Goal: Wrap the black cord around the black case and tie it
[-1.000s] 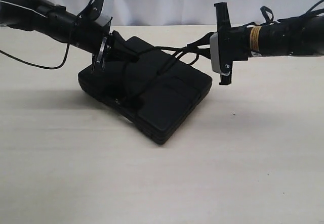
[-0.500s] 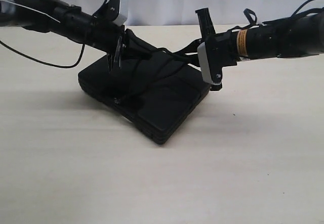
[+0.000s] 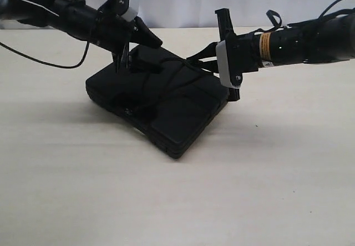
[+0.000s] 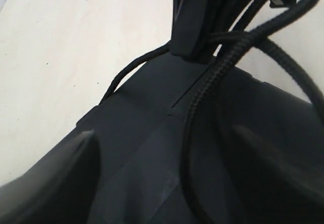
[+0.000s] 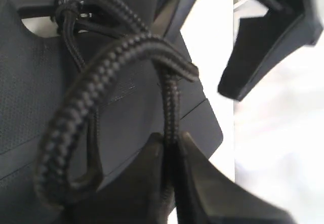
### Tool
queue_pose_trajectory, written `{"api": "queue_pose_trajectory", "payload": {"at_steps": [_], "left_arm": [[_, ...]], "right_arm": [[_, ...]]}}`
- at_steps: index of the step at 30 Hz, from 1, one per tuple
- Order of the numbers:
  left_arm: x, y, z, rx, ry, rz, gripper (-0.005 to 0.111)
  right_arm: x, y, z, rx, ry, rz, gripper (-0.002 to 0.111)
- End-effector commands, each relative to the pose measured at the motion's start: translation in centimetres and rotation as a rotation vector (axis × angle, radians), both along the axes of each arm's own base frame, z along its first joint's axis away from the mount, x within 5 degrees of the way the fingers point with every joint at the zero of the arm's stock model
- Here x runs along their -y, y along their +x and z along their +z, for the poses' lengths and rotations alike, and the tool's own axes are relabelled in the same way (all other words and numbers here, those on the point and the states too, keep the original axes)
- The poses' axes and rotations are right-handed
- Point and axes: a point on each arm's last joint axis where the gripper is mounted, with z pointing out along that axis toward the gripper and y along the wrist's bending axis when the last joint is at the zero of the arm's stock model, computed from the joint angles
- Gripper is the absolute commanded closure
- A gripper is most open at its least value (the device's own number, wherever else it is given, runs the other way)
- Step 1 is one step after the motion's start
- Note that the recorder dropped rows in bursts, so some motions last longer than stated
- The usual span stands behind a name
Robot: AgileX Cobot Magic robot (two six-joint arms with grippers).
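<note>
The black cord point(image 5: 116, 57) lies looped across the black case point(image 3: 177, 118) on the tabletop point(image 3: 266, 190), 1 strand pinched in the closed right tool point(image 5: 171, 153) off the case's far-right corner. The left tool point(image 4: 162, 138) (spread wide, gripping nothing) straddles another strand above the case's far-left end, nearer the loops.

Matte black case point(image 3: 177, 113) with grooved panel lines; black cord point(image 5: 101, 72), braided weave; pale beige table point(image 3: 249, 190) beneath the case; black right arm point(image 3: 310, 38), orange band point(image 3: 267, 47).
</note>
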Motion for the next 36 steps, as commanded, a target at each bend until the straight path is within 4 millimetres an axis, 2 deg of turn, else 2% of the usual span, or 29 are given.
{"api": "queue_pose_trajectory", "payload": {"at_steps": [1, 4, 7, 13, 18, 24, 26, 31, 33, 36], "left_arm": [[-0.6, -1.0, 4.0, -0.039, 0.019, 0.061, 0.04], [-0.2, -2.4, 5.6, -0.15, 0.006, 0.049, 0.04], [0.8, -3.8, 5.8, -0.327, -0.024, 0.011, 0.04], [3.5, -4.3, 2.8, -0.609, 0.048, 0.11, 0.04], [4.8, -3.6, 0.4, -0.602, 0.124, 0.209, 0.04], [5.0, -2.5, -0.1, -0.537, 0.099, 0.298, 0.041], [4.9, -2.4, -0.1, -0.529, 0.098, 0.307, 0.053], [4.9, -2.2, -0.1, -0.516, 0.096, 0.321, 0.105], [4.9, -2.2, -0.1, -0.523, 0.087, 0.326, 0.107], [5.0, -2.4, 0.5, -0.542, 0.074, 0.326, 0.107]], "right_arm": [[-0.1, -0.1, -0.1, -0.022, 0.019, 0.006, 0.104], [-0.1, 0.0, -0.1, -0.022, 0.016, 0.002, 0.104], [-0.1, 0.0, -0.2, -0.021, 0.014, 0.0, 0.104], [-0.1, 0.0, -0.2, -0.02, 0.009, -0.006, 0.104], [0.1, 0.2, -0.3, -0.018, -0.002, -0.025, 0.104], [0.1, 0.2, -0.3, -0.045, 0.013, -0.041, 0.104], [0.1, 0.2, -0.3, -0.044, 0.009, -0.046, 0.104], [0.4, 0.5, -0.5, -0.08, 0.004, -0.109, 0.101], [0.6, 0.7, -0.5, -0.133, 0.02, -0.179, 0.094], [1.1, 1.0, -0.3, -0.191, 0.035, -0.286, 0.074]]}}
